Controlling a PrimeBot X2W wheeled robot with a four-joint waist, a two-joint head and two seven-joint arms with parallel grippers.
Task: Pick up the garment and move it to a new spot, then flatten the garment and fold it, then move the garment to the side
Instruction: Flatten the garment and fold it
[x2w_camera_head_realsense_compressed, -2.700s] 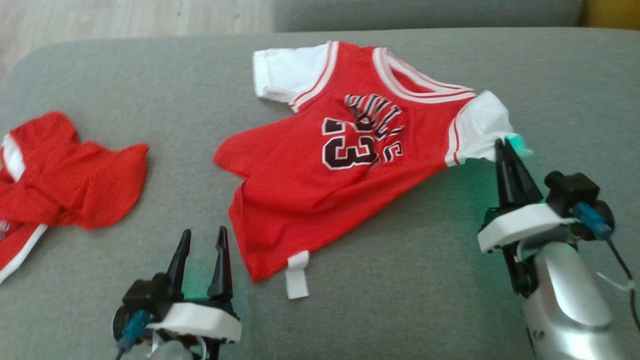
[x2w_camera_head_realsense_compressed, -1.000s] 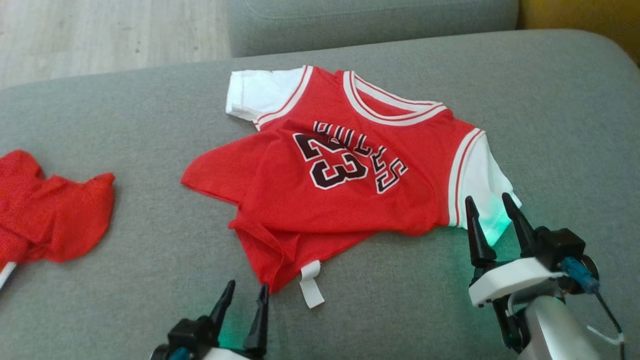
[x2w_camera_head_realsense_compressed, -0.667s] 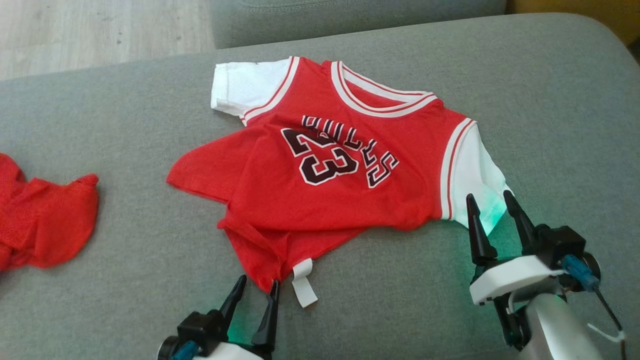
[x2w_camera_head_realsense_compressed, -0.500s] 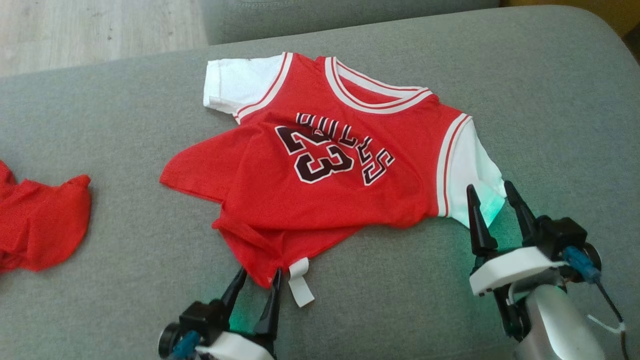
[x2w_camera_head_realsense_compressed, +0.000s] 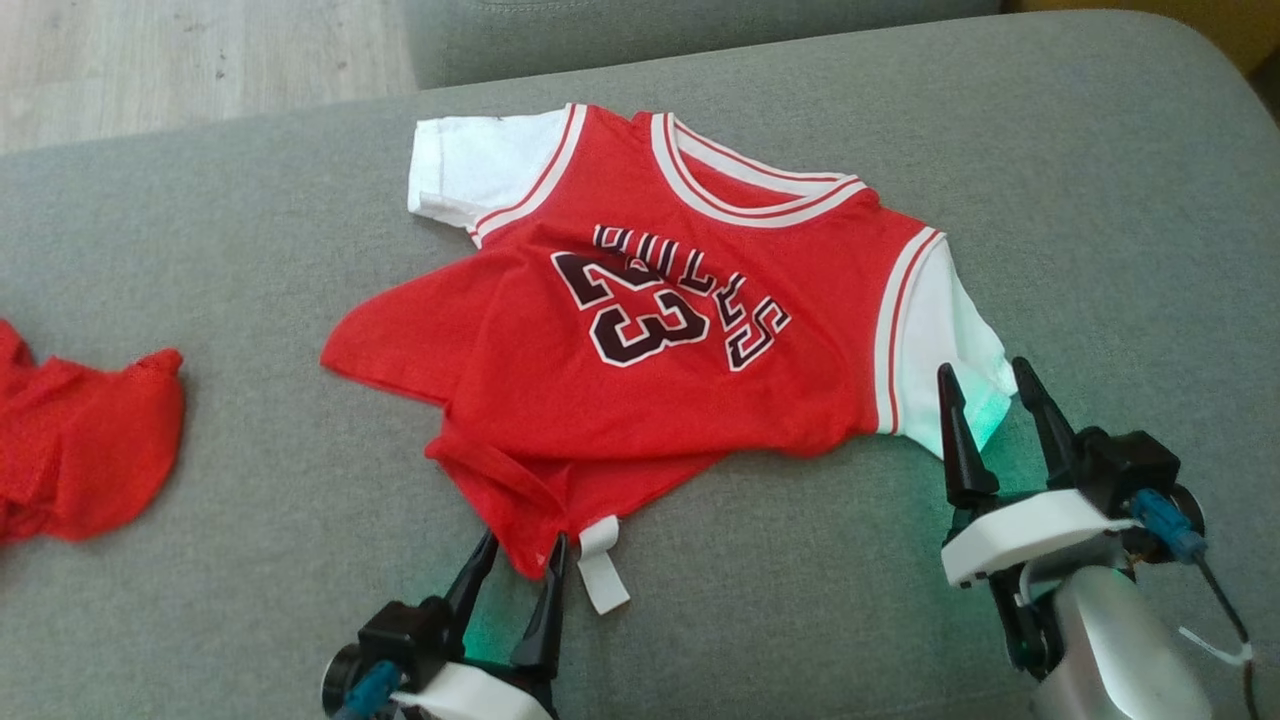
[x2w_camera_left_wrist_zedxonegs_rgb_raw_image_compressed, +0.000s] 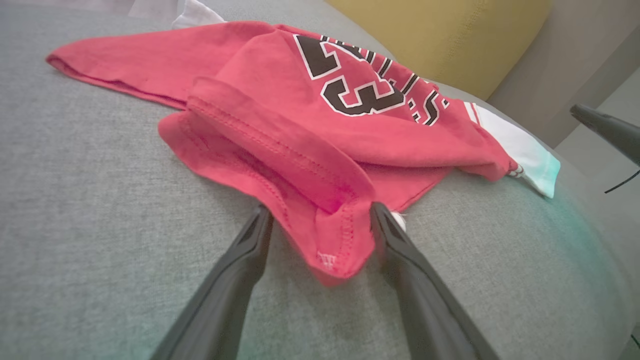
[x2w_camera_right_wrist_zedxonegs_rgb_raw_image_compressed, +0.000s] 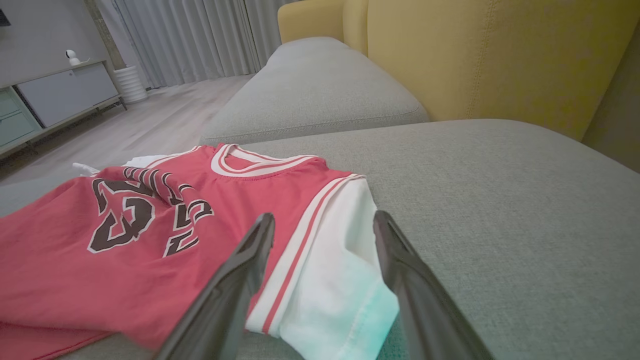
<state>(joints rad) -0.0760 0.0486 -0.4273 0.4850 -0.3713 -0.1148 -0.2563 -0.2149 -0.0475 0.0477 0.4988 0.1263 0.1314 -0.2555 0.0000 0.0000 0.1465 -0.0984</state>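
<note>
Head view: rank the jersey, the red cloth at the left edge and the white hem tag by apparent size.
1. jersey
2. red cloth, though the frame's edge cuts it off
3. white hem tag

Low and forward, left gripper (x2w_camera_head_realsense_compressed: 525, 540) and right gripper (x2w_camera_head_realsense_compressed: 982, 368), jaws of each wide apart

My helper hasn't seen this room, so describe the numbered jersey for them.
On the big grey fabric sofa cushion, look at the middle. A red short-sleeved jersey lies there. Unlike the crumpled red cloth at the left edge, it has white sleeves and a black 23.
</note>
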